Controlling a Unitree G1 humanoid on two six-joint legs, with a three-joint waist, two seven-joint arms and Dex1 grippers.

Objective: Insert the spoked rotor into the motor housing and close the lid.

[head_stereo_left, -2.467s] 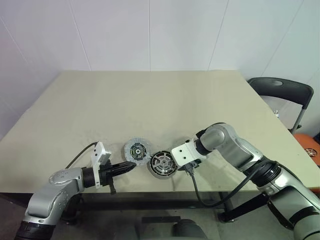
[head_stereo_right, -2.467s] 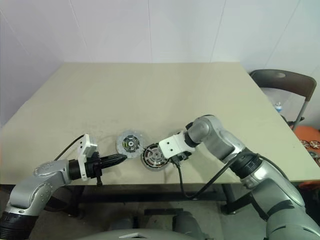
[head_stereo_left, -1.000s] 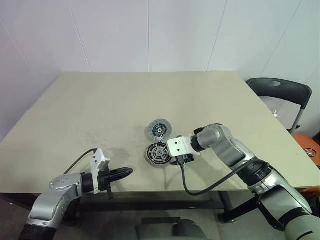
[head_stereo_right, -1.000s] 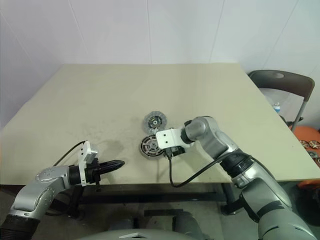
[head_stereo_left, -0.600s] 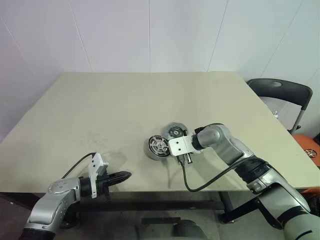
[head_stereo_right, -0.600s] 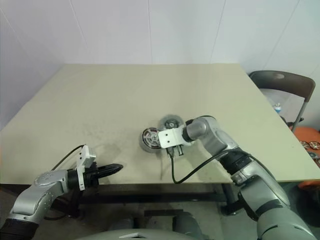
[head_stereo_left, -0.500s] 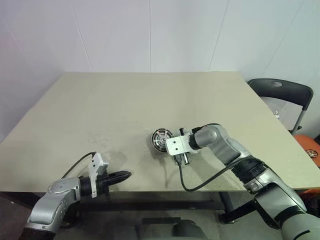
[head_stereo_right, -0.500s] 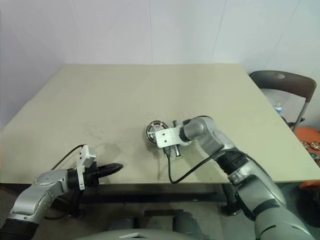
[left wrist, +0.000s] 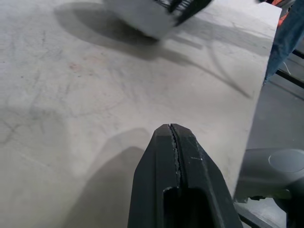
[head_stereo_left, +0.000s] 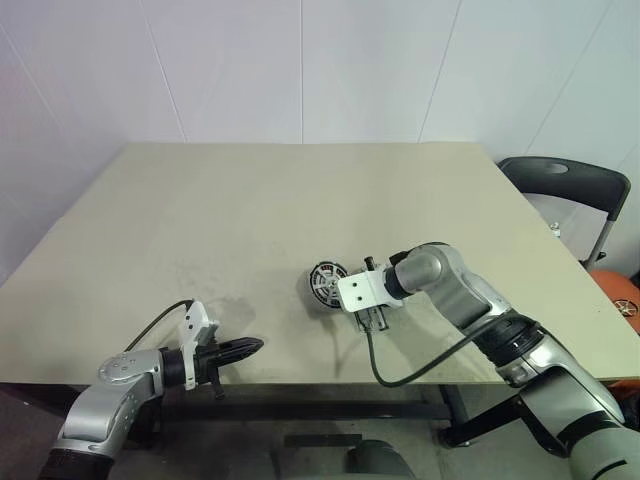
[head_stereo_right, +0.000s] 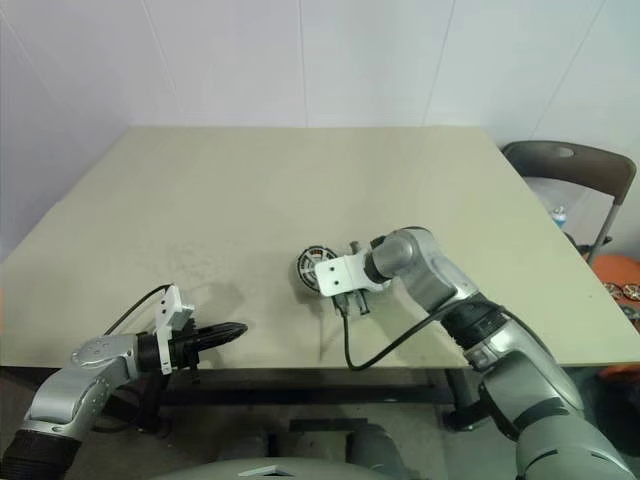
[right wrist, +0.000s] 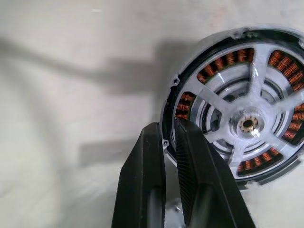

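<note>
A: Where's our spoked rotor (right wrist: 242, 121) now?
B: Mid-surface (head_stereo_left: 200, 220), spokes up. Our right gripper (right wrist: 169, 137) is pinching its rim.
A: And the left gripper (left wrist: 173, 142)?
B: Pressed together, near the surface's front edge, holding nothing.

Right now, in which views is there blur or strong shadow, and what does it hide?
Left wrist view: the pale shape at the top by the right gripper is blurred, casting a soft shadow on the table. Right wrist view: the spoked rotor is sharp enough to show copper coils, and a shadow darkens the table beside its rim.
</note>
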